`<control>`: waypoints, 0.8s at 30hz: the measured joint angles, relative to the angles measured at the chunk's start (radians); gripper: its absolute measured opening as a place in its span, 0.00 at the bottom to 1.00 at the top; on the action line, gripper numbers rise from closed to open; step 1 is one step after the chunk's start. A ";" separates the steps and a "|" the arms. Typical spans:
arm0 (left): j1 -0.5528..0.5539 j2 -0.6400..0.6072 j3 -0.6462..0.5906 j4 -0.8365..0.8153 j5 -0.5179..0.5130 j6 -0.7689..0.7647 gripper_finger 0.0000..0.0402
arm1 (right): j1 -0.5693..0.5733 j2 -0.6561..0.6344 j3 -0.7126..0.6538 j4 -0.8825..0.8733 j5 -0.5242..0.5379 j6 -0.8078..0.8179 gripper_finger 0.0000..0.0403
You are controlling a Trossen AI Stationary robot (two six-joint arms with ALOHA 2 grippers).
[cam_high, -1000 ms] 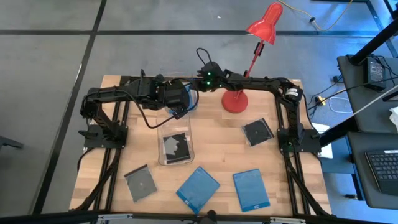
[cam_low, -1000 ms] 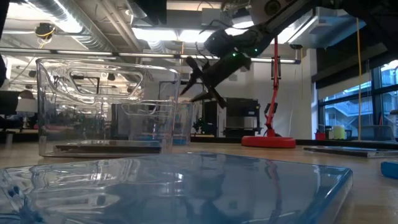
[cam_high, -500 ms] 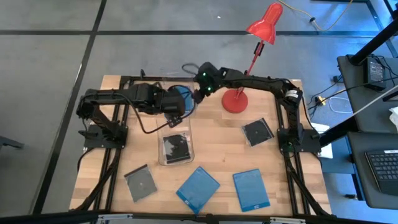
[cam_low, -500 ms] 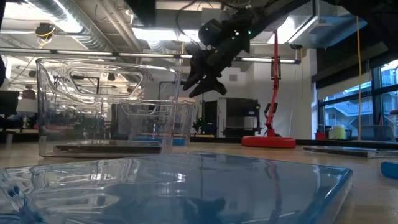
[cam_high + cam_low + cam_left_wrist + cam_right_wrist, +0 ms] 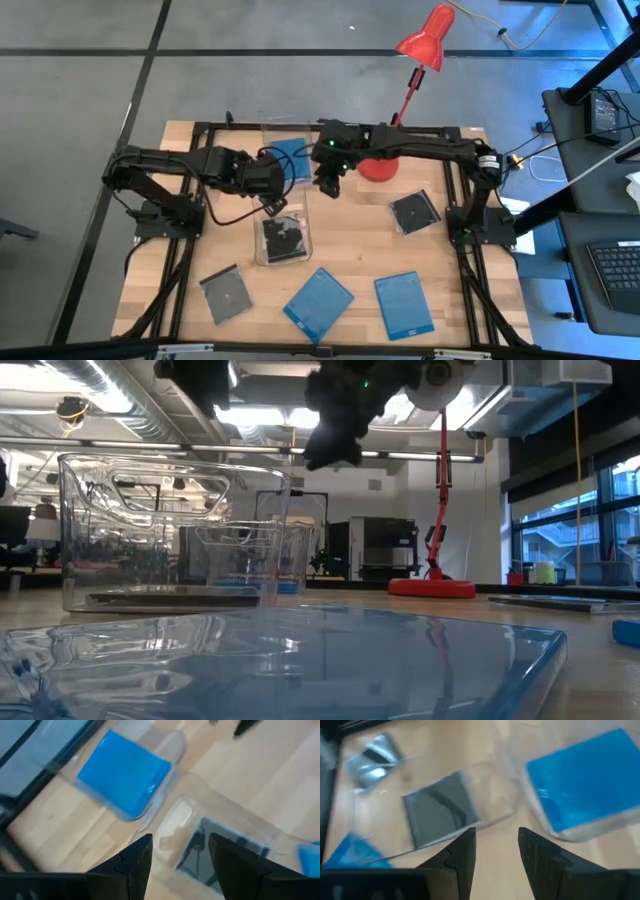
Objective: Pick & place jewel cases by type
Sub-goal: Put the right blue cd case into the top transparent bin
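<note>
The left gripper (image 5: 274,186) hangs above the table between 2 clear bins, its fingers (image 5: 135,865) parted with nothing between them. The right gripper (image 5: 328,182) hangs just right of the bins, beside the red lamp (image 5: 385,160) — fingers (image 5: 461,852) also apart and holding nothing.

The far bin (image 5: 268,130) holds 1 blue case (image 5: 291,156). The near bin (image 5: 262,252) holds 1 dark case (image 5: 283,234) lying flat on its floor.

4 cases lie loose on the table (image 5: 350,235): a dark case (image 5: 414,211) at the right, a grey case (image 5: 226,294) at the near left, and 2 blue cases at the near edge — one (image 5: 319,302) near the middle, tilted, and one (image 5: 404,304) to its right. All 4 sit apart from each other and from the bins
</note>
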 joint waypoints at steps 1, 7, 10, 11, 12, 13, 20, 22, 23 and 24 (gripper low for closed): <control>-0.010 -0.001 -0.008 0.020 0.000 0.007 0.48 | 0.011 -0.007 -0.006 -0.015 -0.005 -0.007 0.37; -0.063 -0.001 -0.041 0.140 -0.002 0.014 0.48 | 0.058 -0.085 -0.133 0.033 -0.008 0.015 0.37; -0.089 0.008 -0.041 0.199 -0.031 0.026 0.48 | 0.072 -0.142 -0.231 0.082 -0.004 0.065 0.37; -0.097 0.008 -0.041 0.218 -0.039 0.037 0.48 | 0.076 -0.165 -0.262 0.091 0.002 0.084 0.37; -0.102 0.012 -0.041 0.252 -0.042 0.054 0.48 | 0.080 -0.191 -0.294 0.099 0.014 0.090 0.37; -0.104 0.017 -0.040 0.291 -0.044 0.078 0.48 | 0.086 -0.215 -0.322 0.101 0.030 0.102 0.37; -0.067 0.082 -0.040 0.607 0.148 0.293 0.48 | 0.127 -0.401 -0.506 0.079 0.058 0.368 0.37; -0.053 0.114 -0.040 0.687 0.210 0.383 0.48 | 0.155 -0.461 -0.555 0.075 0.061 0.460 0.37; -0.049 0.131 -0.040 0.724 0.239 0.431 0.48 | 0.177 -0.491 -0.575 0.083 0.076 0.506 0.37; -0.047 0.147 -0.040 0.770 0.263 0.485 0.48 | 0.199 -0.522 -0.595 0.085 0.104 0.556 0.37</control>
